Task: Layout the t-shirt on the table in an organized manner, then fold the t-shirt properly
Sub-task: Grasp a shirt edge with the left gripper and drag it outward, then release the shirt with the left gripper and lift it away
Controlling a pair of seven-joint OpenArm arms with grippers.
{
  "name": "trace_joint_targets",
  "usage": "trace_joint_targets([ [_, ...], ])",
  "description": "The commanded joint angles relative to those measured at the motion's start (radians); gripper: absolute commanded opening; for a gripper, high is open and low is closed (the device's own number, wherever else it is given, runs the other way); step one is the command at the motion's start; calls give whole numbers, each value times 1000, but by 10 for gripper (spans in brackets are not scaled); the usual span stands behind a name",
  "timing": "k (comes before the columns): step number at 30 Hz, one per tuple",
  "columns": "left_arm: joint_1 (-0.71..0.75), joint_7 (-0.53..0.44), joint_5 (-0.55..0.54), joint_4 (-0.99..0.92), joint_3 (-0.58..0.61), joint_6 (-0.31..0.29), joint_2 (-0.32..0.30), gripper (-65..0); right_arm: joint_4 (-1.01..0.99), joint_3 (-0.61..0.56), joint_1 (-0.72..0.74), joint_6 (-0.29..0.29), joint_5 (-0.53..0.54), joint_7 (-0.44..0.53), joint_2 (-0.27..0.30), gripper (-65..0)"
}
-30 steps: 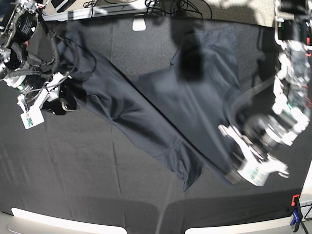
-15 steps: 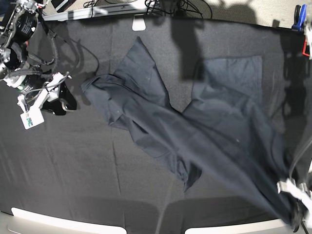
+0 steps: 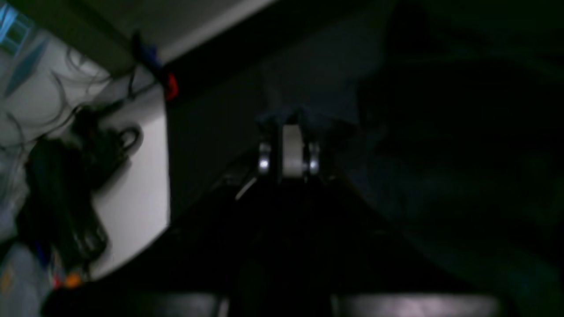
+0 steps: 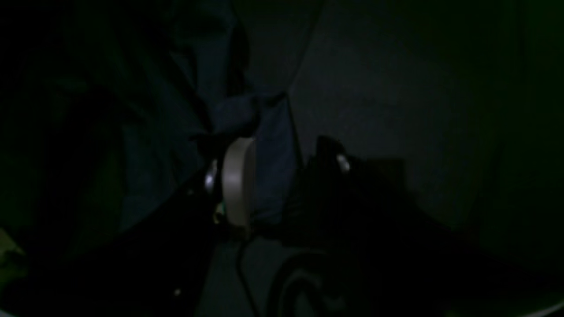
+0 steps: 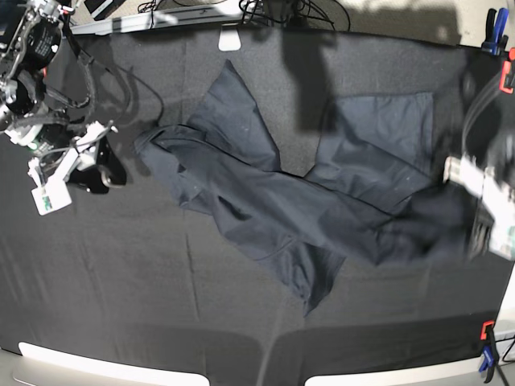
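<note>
Black-draped table (image 5: 121, 289) carries one t-shirt (image 5: 273, 209), crumpled across its middle toward the right edge. Left gripper (image 3: 288, 127), motion-blurred, pinches the hem; right gripper (image 4: 282, 176) stands released beside a fold.

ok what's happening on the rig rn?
Two arms are working on spreading out the t-shirt, which lies crumpled and twisted diagonally across the table, not flat yet. The left tool is shut on a pinch of the shirt's fabric at the base view's right edge, where that arm shows only as a motion blur. The right tool sits at the shirt's other end with its jaws apart, holding nothing; a fold of cloth lies between them in its wrist view. No folding has begun.
</note>
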Motion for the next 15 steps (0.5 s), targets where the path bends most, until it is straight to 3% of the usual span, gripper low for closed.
trace_joint_targets([
  [1, 36, -20, -2, 26, -23, 6, 3, -650, 16, 5, 5, 6, 41, 9, 14, -374],
  [3, 117, -20, -2, 34, -48, 6, 38, -650, 16, 4, -12, 6, 45, 10, 14, -334],
  [6, 233, -32, 2, 34, -61, 5, 88, -650, 15, 4, -38, 6, -20, 10, 14, -329],
  [9, 333, -55, 2, 34, -61, -3, 137, -650, 11, 4, -44, -73, -108, 9, 14, -329],
  [12, 414, -57, 2, 34, -61, -63, 174, -650, -14, 4, -43, -118, -115, 10, 14, -329],
  [15, 490, -56, 2, 34, -61, -112, 183, -650, -72, 4, -43, -124, -108, 10, 14, -329],
])
